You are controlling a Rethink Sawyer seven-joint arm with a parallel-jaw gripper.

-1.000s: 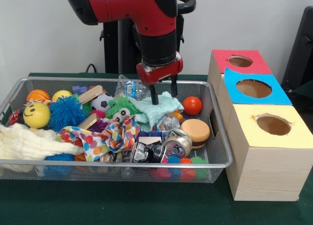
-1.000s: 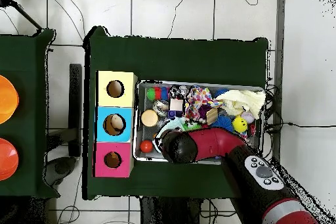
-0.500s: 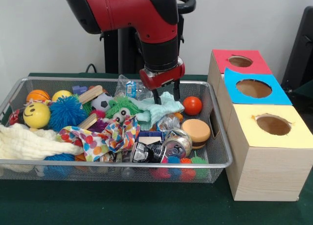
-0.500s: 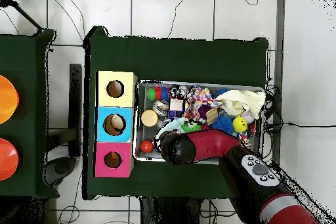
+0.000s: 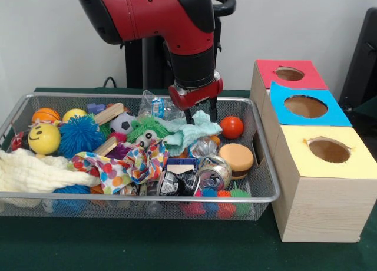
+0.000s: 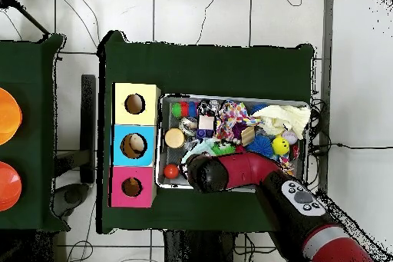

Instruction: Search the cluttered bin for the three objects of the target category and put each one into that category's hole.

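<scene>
My gripper hangs low over the back middle of the wire bin. It is open, and its dark fingertips reach down on either side of a raised fold of the mint-green cloth. A polka-dot cloth and a cream cloth lie at the front left. A red ball rests just right of the gripper. Beside the bin stand the red box, blue box and yellow box, each with a round hole. From overhead the arm hides the gripper.
The bin also holds a yellow smiley ball, a blue spiky ball, a small soccer ball, a tan disc, crushed cans, wooden blocks and a plastic bag. The bin's right wall stands close to the boxes.
The gripper has come down and shifted slightly right onto the mint-green cloth. The cloth now bunches up between the fingers.
</scene>
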